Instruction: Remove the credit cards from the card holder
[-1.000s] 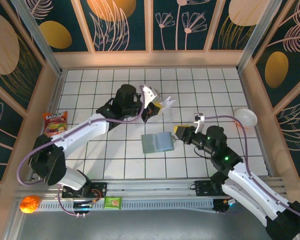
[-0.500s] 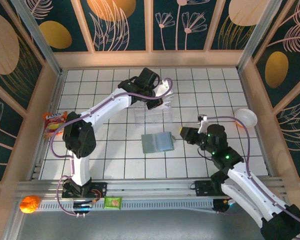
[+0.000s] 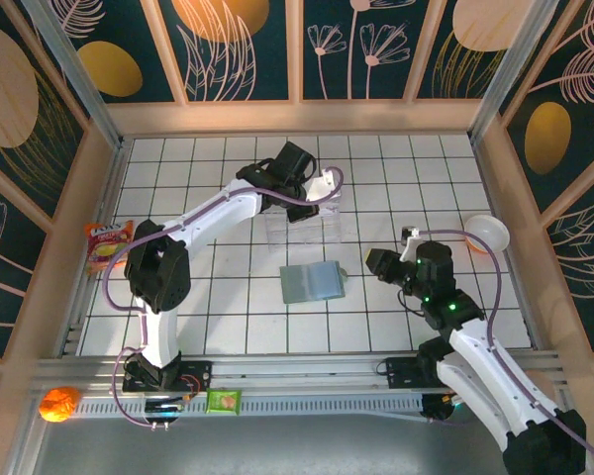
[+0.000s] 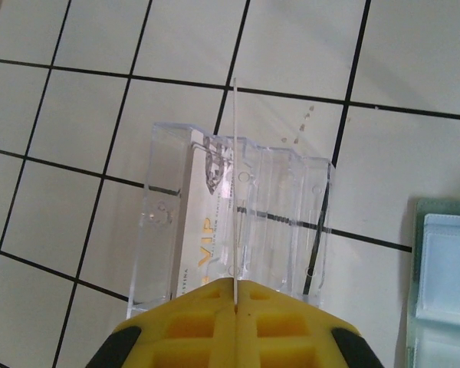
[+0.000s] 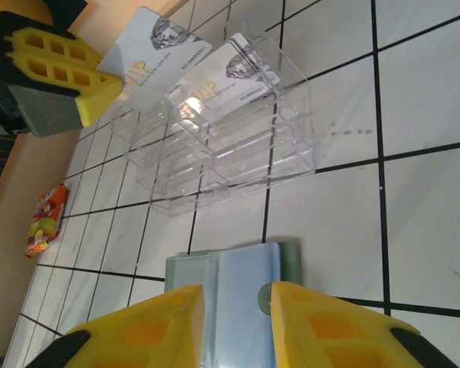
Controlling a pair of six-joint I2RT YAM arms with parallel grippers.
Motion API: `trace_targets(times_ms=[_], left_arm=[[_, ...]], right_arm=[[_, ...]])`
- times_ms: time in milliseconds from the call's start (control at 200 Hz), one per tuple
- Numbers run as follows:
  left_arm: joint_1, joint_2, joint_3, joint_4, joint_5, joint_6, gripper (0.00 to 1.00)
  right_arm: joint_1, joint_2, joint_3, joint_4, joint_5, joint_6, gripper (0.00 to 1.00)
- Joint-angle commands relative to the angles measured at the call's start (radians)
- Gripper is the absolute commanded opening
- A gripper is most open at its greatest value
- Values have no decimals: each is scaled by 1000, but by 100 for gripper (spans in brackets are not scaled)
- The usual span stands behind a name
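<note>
The left gripper (image 4: 235,285) clamps a white VIP credit card (image 4: 234,192) edge-on over the clear slotted acrylic rack (image 4: 159,226), apparently to slot it. At the rack's 6 o'clock lies the flat grey-green card holder (image 3: 312,282); at its 3 o'clock, the right gripper (image 3: 376,262), parted, empty.

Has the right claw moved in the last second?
Yes. The right gripper has backed off rightward, away from the wallet, which stays on the same tiles.
</note>
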Motion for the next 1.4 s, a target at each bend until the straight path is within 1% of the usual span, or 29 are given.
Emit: trace_targets(times_ms=[0, 65, 210, 485, 801, 1111, 1396], left_arm=[[-6, 29, -14, 18, -24, 49, 0], [-6, 33, -18, 23, -49, 62, 0], [-6, 30, -39, 53, -55, 84, 0], [-22, 15, -84, 123, -116, 111, 0], [-25, 43, -71, 121, -110, 122, 0], [-25, 55, -101, 183, -181, 133, 0], [-25, 54, -119, 188, -166, 129, 0]], right_arm=[[-19, 6, 36, -4, -26, -9, 30], [-27, 12, 37, -3, -31, -4, 30], [-38, 27, 36, 8, -45, 4, 30], [-44, 52, 40, 18, -51, 10, 30], [-50, 63, 41, 20, -58, 12, 30], [-54, 66, 38, 23, -70, 10, 30], [-57, 70, 39, 28, -79, 12, 31]])
